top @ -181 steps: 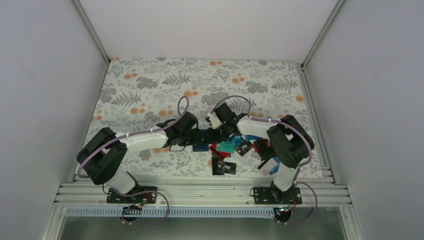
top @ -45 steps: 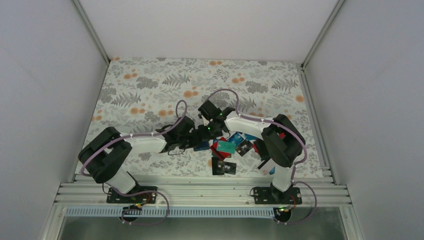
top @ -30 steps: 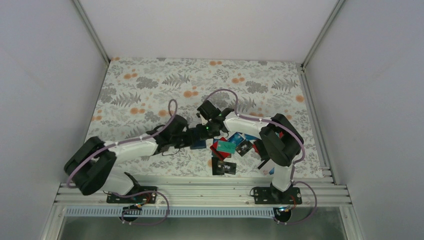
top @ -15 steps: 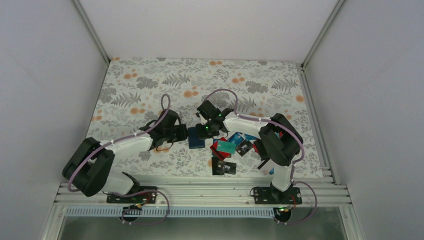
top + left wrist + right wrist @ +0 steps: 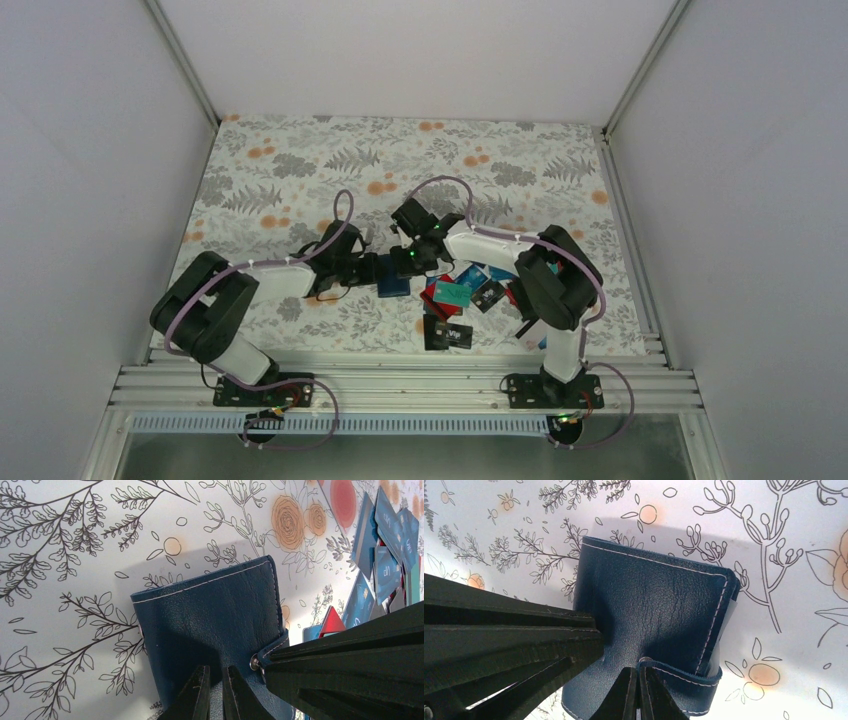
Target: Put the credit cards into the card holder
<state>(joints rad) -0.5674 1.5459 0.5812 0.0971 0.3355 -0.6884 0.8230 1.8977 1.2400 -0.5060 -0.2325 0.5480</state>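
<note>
The credit cards (image 5: 455,294) lie strewn right of centre, the closest black ones close to the near edge of the floral table (image 5: 300,170). Just left of the pile the card holder (image 5: 394,286) lies folded and flat. The left gripper (image 5: 216,696) reaches in from the left, fingers nearly together over the holder's edge; whether they pinch it I cannot tell. The right gripper (image 5: 638,692) is closed on the clasp tab (image 5: 684,677). Farther back and leftward, bare cloth runs to the walls.
</note>
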